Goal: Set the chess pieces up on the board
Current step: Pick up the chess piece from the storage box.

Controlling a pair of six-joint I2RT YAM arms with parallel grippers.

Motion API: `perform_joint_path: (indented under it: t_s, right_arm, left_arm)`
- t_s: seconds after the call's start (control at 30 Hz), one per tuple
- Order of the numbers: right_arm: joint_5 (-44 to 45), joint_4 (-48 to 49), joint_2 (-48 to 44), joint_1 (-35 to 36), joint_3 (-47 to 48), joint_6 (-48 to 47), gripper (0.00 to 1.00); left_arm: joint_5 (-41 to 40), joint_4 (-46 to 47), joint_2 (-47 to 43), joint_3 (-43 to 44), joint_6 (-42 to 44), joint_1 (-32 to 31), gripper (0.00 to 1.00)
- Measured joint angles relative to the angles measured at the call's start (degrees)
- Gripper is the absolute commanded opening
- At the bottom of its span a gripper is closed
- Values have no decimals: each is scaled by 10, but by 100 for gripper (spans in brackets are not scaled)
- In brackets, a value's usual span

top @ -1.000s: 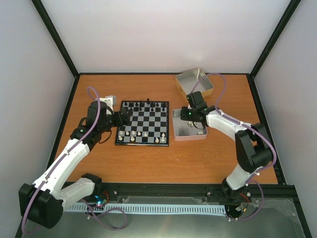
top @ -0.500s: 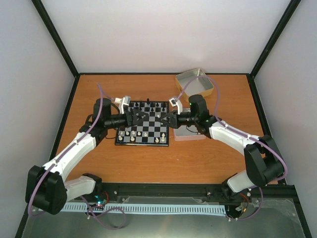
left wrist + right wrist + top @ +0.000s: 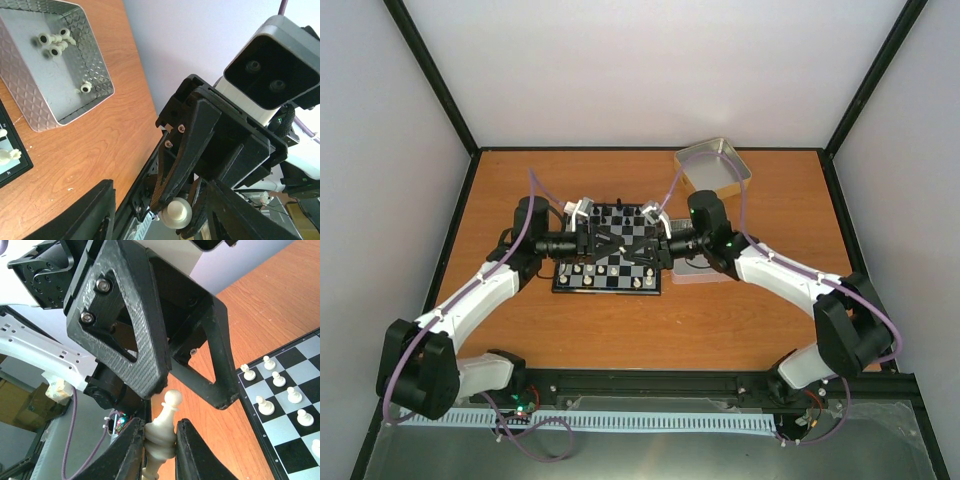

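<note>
Arms just met over the board (image 3: 616,264): right tool (image 3: 160,440) pinches a chess piece (image 3: 163,426), left tool (image 3: 162,202) spread just ahead, likely a handover.

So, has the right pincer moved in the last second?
Yes. The right pincer moved left, from over the metal tin to above the chessboard, gripping a white chess piece.

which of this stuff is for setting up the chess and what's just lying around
Job: board, white and black pieces on it, white piece in right end effector, spares in near tin.
Lying about: far tin.
</note>
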Motion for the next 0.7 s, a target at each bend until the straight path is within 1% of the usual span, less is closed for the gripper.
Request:
perform_joint_path:
  t_s: [0.13,0.33,0.47,0.53,0.63,0.7]
  right_arm:
    - [0,-7,1,0,8,-4,17]
    - [0,-18,11,3,18,-12,16]
    - [1,-28,19,7,24,-18,16]
    - [2,-33,20,7,24,-21,15]
    - [3,-38,20,8,25,-21,15]
    - [5,-42,21,8,27,-23,14]
  left_arm:
    - [8,-9,0,0,2,0,40]
    - [16,-11,1,0,1,0,35]
    - [23,-9,5,0,-2,-2,19]
    - [25,-8,7,0,-4,-3,13]
    - [26,-9,7,0,-1,-3,1]
    - [26,-9,7,0,2,-3,1]
